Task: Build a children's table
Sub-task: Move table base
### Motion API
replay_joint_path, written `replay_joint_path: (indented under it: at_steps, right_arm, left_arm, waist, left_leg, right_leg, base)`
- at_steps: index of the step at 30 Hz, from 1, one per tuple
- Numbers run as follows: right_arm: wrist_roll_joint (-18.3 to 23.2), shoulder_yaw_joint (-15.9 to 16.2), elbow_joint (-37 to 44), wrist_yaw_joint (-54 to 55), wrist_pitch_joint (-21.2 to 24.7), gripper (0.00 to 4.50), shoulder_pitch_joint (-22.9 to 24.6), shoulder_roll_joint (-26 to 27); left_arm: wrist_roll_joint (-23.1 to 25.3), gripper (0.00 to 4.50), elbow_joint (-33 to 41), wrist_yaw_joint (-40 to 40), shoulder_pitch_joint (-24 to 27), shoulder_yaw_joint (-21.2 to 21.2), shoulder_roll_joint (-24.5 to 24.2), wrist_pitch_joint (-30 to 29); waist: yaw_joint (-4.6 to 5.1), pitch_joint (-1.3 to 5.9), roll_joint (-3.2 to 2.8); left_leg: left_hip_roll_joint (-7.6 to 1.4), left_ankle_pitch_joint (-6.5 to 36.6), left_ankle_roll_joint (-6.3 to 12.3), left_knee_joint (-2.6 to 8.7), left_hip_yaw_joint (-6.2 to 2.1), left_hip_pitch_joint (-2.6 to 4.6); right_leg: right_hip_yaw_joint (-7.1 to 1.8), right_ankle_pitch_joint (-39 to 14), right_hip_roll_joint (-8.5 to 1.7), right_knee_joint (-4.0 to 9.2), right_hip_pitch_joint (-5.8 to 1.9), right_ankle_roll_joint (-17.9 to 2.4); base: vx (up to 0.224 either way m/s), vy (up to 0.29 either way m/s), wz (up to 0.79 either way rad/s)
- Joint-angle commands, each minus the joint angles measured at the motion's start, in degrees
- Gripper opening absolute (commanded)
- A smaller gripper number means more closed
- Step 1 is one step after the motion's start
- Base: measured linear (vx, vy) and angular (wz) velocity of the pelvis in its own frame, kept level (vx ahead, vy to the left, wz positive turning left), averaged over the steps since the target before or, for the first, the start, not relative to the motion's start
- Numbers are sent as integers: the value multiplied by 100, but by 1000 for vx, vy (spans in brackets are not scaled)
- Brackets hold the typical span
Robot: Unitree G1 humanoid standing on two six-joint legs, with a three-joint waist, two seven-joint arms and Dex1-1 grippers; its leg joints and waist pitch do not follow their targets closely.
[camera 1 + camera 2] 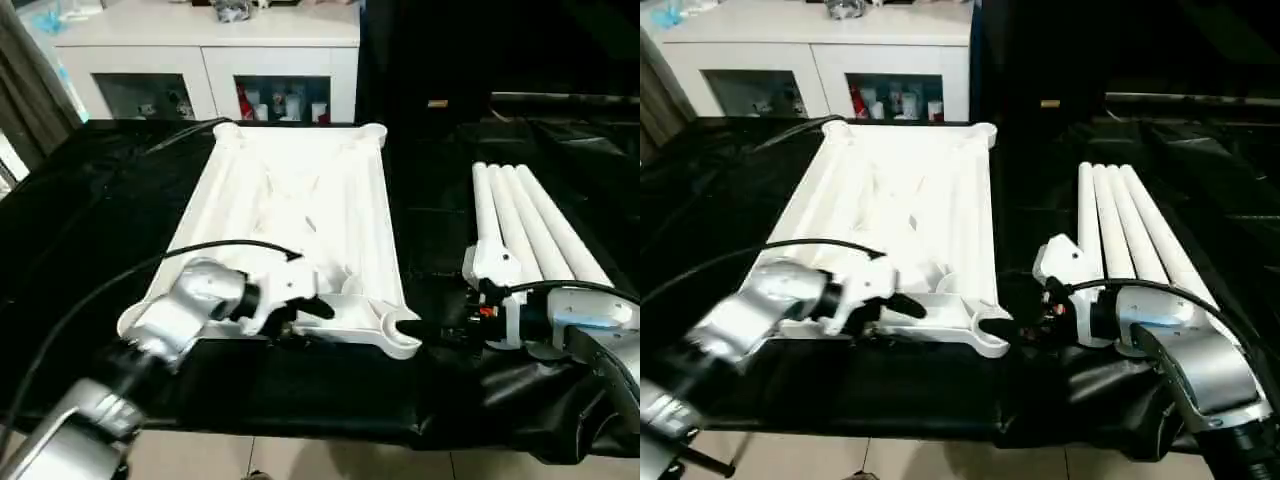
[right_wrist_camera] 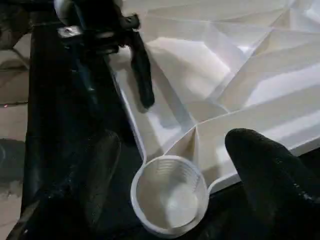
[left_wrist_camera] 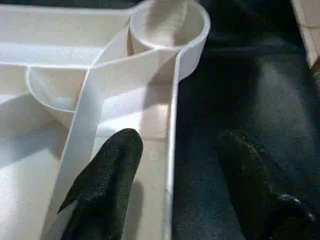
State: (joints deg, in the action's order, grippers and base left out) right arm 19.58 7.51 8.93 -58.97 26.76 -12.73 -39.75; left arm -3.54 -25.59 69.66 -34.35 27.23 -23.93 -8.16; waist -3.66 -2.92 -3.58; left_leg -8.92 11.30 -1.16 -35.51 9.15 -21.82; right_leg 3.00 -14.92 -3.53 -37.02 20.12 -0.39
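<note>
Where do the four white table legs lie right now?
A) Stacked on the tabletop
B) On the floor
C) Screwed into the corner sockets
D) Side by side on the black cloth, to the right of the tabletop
D: the legs lie in a row beside the tabletop, with its near corner socket empty.

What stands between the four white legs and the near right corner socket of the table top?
Only the right gripper itself lies there, open, between the legs and the near right socket of the table top. Otherwise nothing visible except black cloth. The socket looks open and empty.
</note>
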Motion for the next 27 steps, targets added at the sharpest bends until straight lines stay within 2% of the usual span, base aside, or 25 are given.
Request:
replay_joint_path:
  at_steps: [1, 2, 4, 6, 9, 10, 12, 16, 17, 20, 21, 27]
  right_arm:
    - [-56, 79, 163, -97, -22, 388, 75, -71]
    - [-46, 97, 207, -106, 8, 388, 91, -85]
    - [-29, 107, 262, -115, 47, 388, 98, -116]
    - [3, 111, 304, -109, 88, 388, 88, -139]
    - [-36, 113, 304, -92, 67, 388, 94, -179]
    - [-46, 100, 300, -84, 46, 388, 105, -197]
    - [-53, 75, 312, -75, 52, 388, 122, -195]
    - [-38, 39, 378, -23, 105, 388, 165, -183]
    - [-34, 32, 394, -11, 104, 388, 191, -184]
    - [-23, 39, 407, 23, 102, 388, 230, -172]
    - [-22, 41, 408, 29, 103, 388, 235, -167]
    - [-160, 62, 307, 355, 112, 388, 209, 15]
  left_arm:
    - [94, 247, -214, 26, -159, 12, 40, 107]
    - [98, 241, -286, 51, -190, 20, 67, 101]
    - [129, 226, -367, 110, -235, 53, 91, 115]
    - [152, 195, -479, 153, -285, 65, 106, 136]
    - [180, 174, -519, 221, -316, 105, 77, 54]
    - [195, 174, -592, 203, -342, 105, 103, 72]
    - [226, 146, -759, 212, -381, 90, 170, 186]
    - [210, 118, -892, 222, -417, 20, 252, 261]
    - [186, 108, -881, 202, -409, -20, 282, 219]
    - [140, 94, -856, 147, -382, -94, 330, 111]
    - [131, 73, -849, 135, -376, -105, 336, 90]
    - [153, 29, -713, -306, -188, -352, 240, -150]
  waist:
    - [-41, 427, 56]
    - [-42, 428, 13]
    - [-53, 439, 40]
    - [-55, 428, -16]
    - [-50, 410, -2]
    - [-53, 411, -59]
    - [-42, 410, -34]
    - [-45, 422, -40]
    - [-54, 429, -68]
    - [-56, 429, -31]
    - [-62, 426, -34]
    - [-44, 411, -33]
  left_leg:
    - [-422, 207, 593, 354, -176, 47]
    - [-418, 142, 657, 340, -171, 37]
    - [-422, 81, 734, 327, -176, 21]
    - [-428, 156, 758, 326, -181, 12]
    - [-439, 364, 687, 348, -171, 30]
    - [-443, 382, 667, 345, -178, 37]
    - [-435, 430, 638, 349, -169, 35]
    - [-440, 394, 645, 348, -171, 27]
    - [-448, 368, 645, 346, -178, 31]
    - [-451, 358, 671, 347, -173, 26]
    - [-443, 364, 682, 344, -170, 24]
    - [-451, 454, 627, 364, -174, 27]
  right_leg:
    - [-294, 1098, -558, 367, -248, -1619]
    - [-281, 1248, -547, 364, -229, -1641]
    - [-278, 1385, -553, 341, -237, -1653]
    - [-269, 1237, -564, 347, -224, -1655]
    - [-274, 866, -556, 392, -218, -1663]
    - [-274, 821, -556, 389, -209, -1668]
    - [-278, 741, -544, 408, -215, -1657]
    - [-278, 771, -552, 403, -216, -1640]
    - [-278, 819, -560, 393, -212, -1645]
    - [-277, 909, -563, 386, -213, -1672]
    - [-274, 868, -564, 396, -211, -1669]
    - [-273, 674, -559, 409, -198, -1656]
  base:
    - [0, 0, 0]
    - [0, 0, 0]
    - [0, 0, 0]
    - [0, 0, 0]
    - [0, 0, 0]
    - [0, 0, 0]
    - [0, 0, 0]
    - [0, 0, 0]
    - [0, 0, 0]
    - [0, 0, 0]
    - [0, 0, 0]
    - [0, 0, 0]
